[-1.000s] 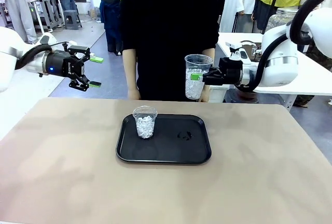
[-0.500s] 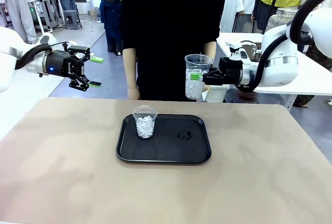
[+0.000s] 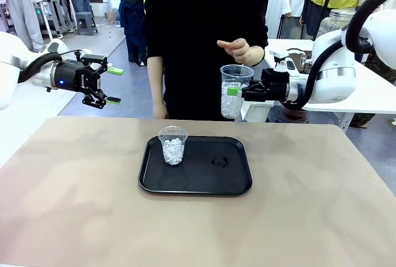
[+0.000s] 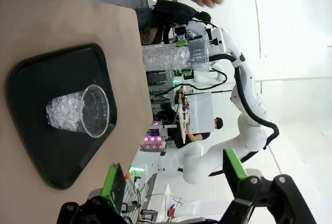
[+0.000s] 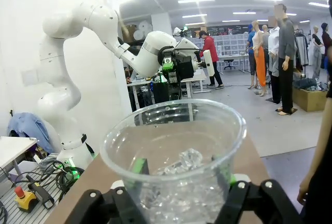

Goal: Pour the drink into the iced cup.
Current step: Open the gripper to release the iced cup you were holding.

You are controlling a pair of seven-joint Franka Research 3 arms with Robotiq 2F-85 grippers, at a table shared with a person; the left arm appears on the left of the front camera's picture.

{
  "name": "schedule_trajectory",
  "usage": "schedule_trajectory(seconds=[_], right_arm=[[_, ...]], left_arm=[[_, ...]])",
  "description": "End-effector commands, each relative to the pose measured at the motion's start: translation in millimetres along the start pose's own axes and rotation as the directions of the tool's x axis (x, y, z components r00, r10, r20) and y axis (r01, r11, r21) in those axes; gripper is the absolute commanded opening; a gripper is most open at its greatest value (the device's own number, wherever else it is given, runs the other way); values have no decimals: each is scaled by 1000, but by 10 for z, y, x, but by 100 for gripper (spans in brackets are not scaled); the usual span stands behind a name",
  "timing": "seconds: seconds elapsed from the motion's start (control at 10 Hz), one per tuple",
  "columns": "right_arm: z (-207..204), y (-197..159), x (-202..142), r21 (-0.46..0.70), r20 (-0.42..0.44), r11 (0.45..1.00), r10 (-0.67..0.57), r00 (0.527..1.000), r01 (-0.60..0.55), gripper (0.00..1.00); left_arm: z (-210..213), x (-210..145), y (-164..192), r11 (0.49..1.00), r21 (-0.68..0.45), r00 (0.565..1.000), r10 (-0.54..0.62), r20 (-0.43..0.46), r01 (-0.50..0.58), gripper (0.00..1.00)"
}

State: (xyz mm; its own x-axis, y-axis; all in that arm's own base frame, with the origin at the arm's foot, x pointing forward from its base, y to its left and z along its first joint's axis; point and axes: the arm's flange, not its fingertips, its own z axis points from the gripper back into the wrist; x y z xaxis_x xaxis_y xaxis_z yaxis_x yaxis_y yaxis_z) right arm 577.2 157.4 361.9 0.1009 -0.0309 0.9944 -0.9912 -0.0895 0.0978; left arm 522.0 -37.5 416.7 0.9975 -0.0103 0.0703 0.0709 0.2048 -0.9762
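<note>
Gripping a tall ice-filled cup (image 3: 237, 75) centre-right, the right claw (image 3: 235, 92); left claw (image 3: 113, 85) gapes open; short iced cup (image 3: 173, 145) on tray (image 3: 210, 183).

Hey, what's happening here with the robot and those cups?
The robot's right gripper is shut on a tall clear cup of ice, holding it upright in the air near the far edge of the table. The person opposite has a hand just above that cup. A shorter cup of ice stands on a black tray. The left gripper hangs open and empty off to the side. Nothing is being poured at this moment.
</note>
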Motion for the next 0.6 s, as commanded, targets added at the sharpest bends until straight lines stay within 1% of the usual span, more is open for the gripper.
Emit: schedule_trajectory(seconds=[0.0, 0.5], right_arm=[[-9, 29, 45, -2, 23, 1000, 22, 999, -22, 66], [-9, 29, 45, -2, 23, 1000, 22, 999, -22, 66]], left_arm=[[3, 2, -8, 1000, 1, 1000, -2, 2, 2, 100], [3, 2, -8, 1000, 1, 1000, -2, 2, 2, 100]])
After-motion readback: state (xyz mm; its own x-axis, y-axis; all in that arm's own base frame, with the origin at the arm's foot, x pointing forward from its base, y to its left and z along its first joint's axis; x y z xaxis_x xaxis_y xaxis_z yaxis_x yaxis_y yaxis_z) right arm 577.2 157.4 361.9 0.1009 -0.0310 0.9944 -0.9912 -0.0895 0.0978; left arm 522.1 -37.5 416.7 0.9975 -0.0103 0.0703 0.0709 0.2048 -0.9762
